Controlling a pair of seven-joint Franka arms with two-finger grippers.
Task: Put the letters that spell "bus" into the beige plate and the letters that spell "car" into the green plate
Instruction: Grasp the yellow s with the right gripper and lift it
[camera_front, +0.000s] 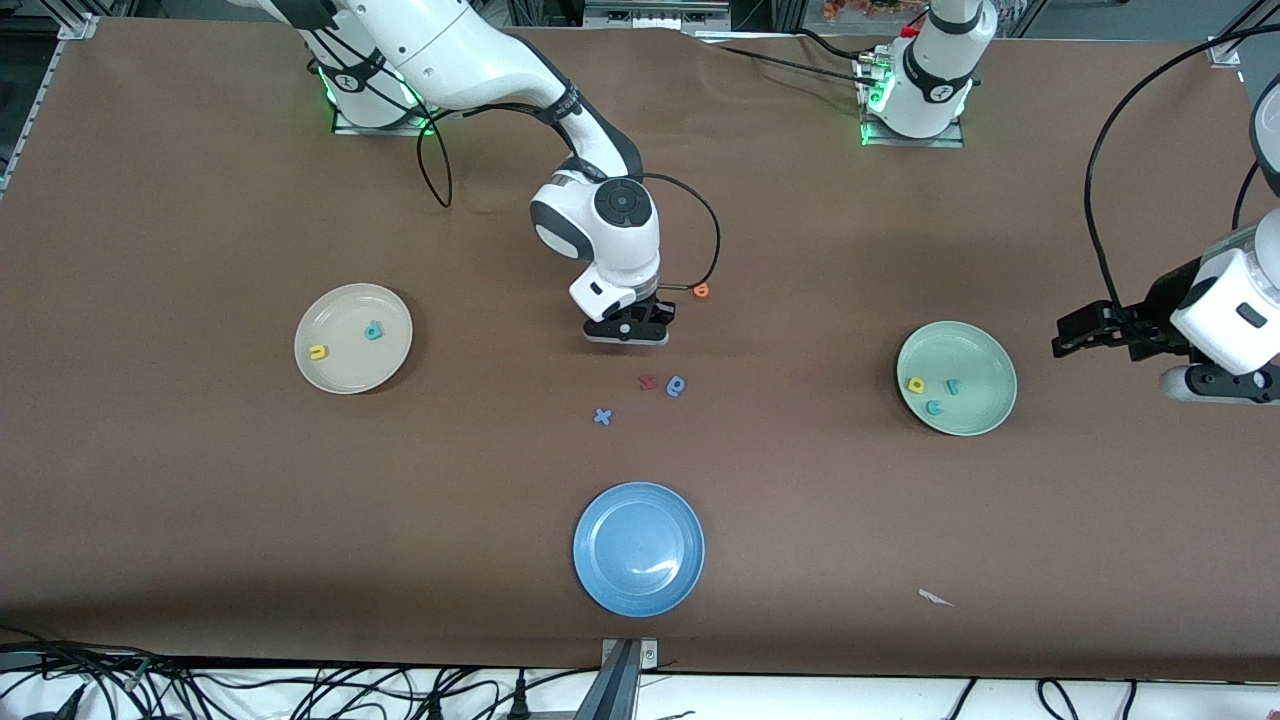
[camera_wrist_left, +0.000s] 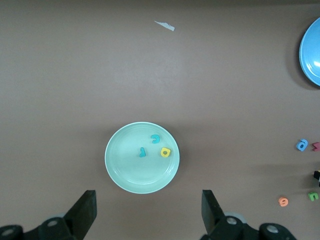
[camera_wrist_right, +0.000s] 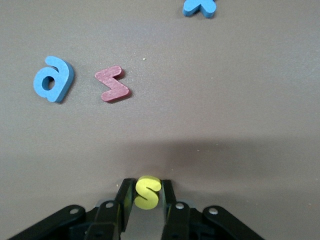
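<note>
The right pincer (camera_wrist_right: 147, 197) clenches the yellow "s" (camera_wrist_right: 147, 192) low over the surface beside the red letter (camera_wrist_right: 113, 84); next, carry it to the beige plate (camera_front: 340, 370). The left pincer (camera_wrist_left: 150, 210) waits released near the green plate (camera_wrist_left: 125, 170)

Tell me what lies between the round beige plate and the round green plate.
Front view: right gripper holding yellow foam "s", between beige plate and green plate.

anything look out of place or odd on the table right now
One oddity: a small white scrap lies on the brown table cover, nearer the front camera than the green plate. It looks like litter, not a letter. Otherwise nothing looks spilled or damaged.
</note>
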